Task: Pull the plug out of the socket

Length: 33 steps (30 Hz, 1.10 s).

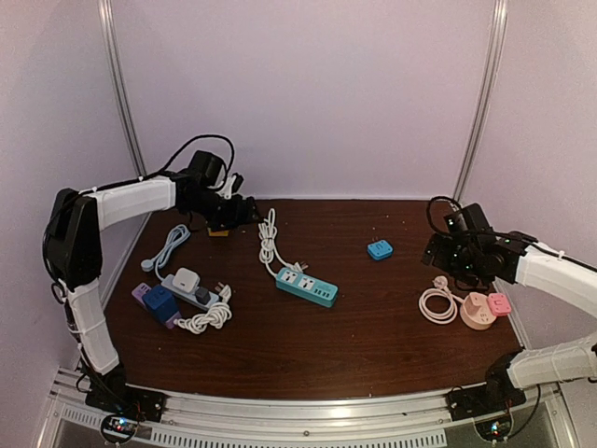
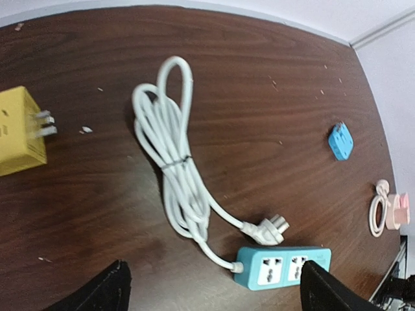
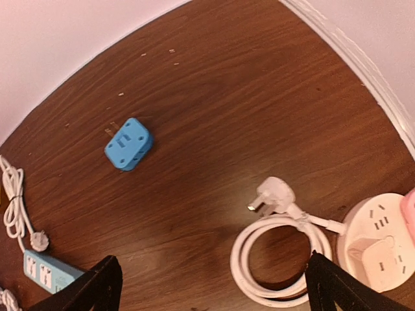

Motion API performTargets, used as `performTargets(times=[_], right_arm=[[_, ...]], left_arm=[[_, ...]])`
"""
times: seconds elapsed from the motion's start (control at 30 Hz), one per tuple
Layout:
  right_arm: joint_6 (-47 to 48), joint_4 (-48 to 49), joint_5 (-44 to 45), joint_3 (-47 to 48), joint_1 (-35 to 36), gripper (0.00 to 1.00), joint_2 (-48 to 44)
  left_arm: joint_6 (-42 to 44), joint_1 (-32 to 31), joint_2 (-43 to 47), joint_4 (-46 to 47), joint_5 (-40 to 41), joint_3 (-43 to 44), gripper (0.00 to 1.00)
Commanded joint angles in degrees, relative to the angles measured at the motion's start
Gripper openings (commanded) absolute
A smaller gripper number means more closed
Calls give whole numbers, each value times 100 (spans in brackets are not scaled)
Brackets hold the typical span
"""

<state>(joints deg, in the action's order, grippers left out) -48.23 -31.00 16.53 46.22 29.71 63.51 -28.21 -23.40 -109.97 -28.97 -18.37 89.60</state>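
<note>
A white power strip [image 1: 176, 286] at the left carries a white adapter [image 1: 187, 279] and a dark plug [image 1: 201, 295]. A dark blue cube adapter [image 1: 160, 303] sits on a purple socket [image 1: 142, 293]. At the right, a round beige socket [image 1: 478, 313] [image 3: 382, 243] has a pink adapter [image 1: 499, 303] against it. My left gripper [image 1: 244, 213] [image 2: 214, 295] is open and empty, high over the back left, beside a yellow adapter [image 2: 19, 133]. My right gripper [image 1: 438, 254] [image 3: 214, 288] is open and empty, left of the round socket.
A teal power strip [image 1: 307, 287] [image 2: 282, 267] lies mid-table, its white cord [image 2: 172, 155] bundled and its plug [image 2: 267, 230] lying free. A light blue adapter [image 1: 380, 249] [image 3: 128, 144] lies alone. A coiled white cord [image 3: 279, 259] with a loose plug [image 3: 272, 194] lies by the round socket.
</note>
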Motion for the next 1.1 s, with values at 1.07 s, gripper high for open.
performTargets(times=[1.07], right_arm=[[4,736,-1894,-871,-913,94,546]], left_arm=[[-274,-1554,546,1158,-365,-1031,92]])
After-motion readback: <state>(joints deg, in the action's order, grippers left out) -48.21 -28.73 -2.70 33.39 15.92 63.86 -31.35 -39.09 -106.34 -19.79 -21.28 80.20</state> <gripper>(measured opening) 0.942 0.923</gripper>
